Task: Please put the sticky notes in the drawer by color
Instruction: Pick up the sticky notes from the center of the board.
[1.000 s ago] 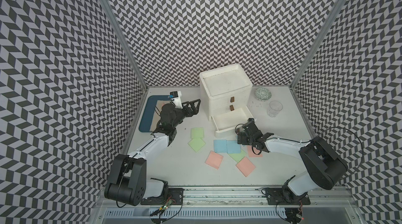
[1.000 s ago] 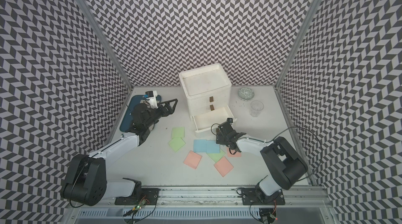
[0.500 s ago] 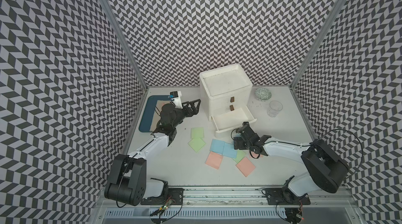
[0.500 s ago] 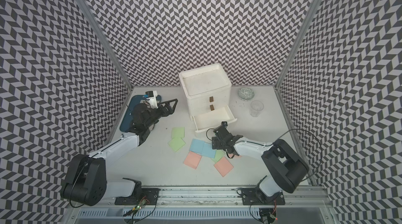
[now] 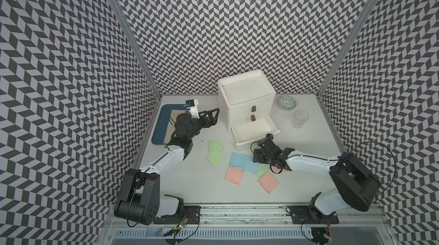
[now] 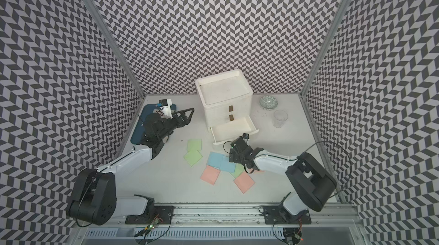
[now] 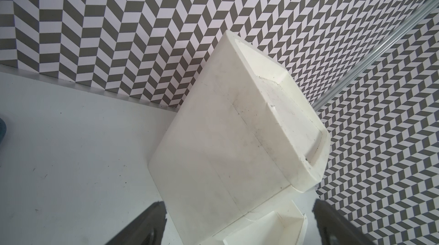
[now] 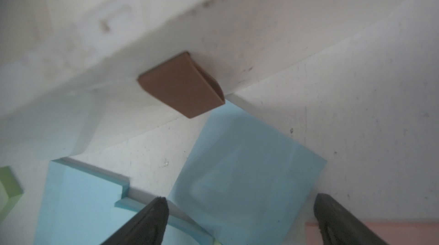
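The walls (image 5: pixel 213 30) are covered in a dark grey and white chevron pattern. The drawer (image 5: pixel 240 110) is seen in white, its handles (image 5: pixel 253 108) in brown. The sticky notes (image 5: pixel 237 160) are shown in light green, light blue and salmon pink on a pale grey counter (image 5: pixel 202 184). A tray (image 5: pixel 158 132) is edged in dark blue; a bowl (image 5: pixel 287 102) is patterned in green.

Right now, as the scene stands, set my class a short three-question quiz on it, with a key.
1. True or false: the bottom drawer of the white chest is pulled out.
2. Which colour is the sticky note seen between the fingertips of the right gripper in its wrist view? A green, B blue, C yellow.
3. Does the left gripper hold anything?
Key: 1 true. 2 B. 3 No, its jaws stand open and empty.
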